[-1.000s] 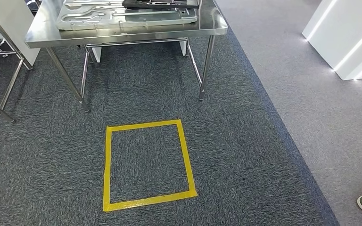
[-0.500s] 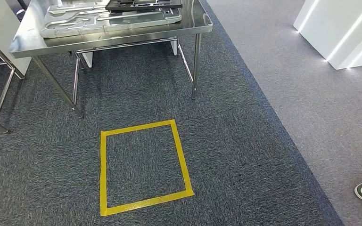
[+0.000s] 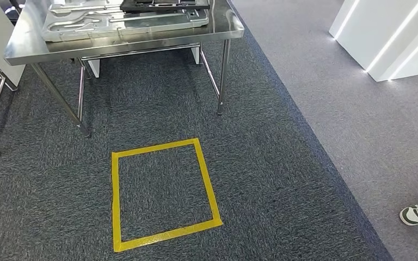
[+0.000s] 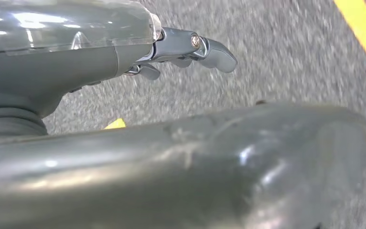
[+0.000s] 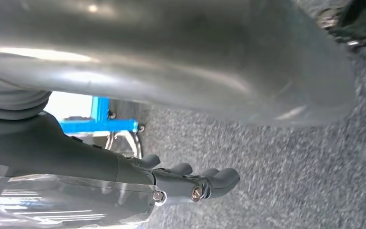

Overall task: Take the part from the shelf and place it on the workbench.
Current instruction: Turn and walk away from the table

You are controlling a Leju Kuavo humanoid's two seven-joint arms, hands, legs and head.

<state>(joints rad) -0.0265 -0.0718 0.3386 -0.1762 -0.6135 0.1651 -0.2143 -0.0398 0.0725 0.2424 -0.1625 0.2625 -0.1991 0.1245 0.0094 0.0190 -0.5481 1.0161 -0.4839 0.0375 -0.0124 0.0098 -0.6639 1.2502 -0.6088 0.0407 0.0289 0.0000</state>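
Note:
The steel workbench [image 3: 141, 43] stands ahead at the top of the head view. On it lie a silver pressed-metal panel [image 3: 114, 22] and, behind that, a dark flat part [image 3: 163, 4]. My left hand [image 4: 124, 57] hangs over the carpet and holds nothing, its dark fingers [image 4: 209, 47] stretched out away from the thick thumb. My right hand [image 5: 100, 171] also hangs empty above the carpet, its fingers [image 5: 205, 183] extended side by side.
A yellow tape square [image 3: 163, 193] marks the dark carpet in front of the workbench. Lighter grey floor runs along the right, with a white block [image 3: 392, 38] at the far right. A person's shoe [image 3: 416, 213] shows at the right edge. A blue frame [image 5: 100, 125] stands behind my right hand.
The whole head picture has slid a little to the left, so the camera has moved. The workbench, the tape square and the shoe keep their places relative to each other.

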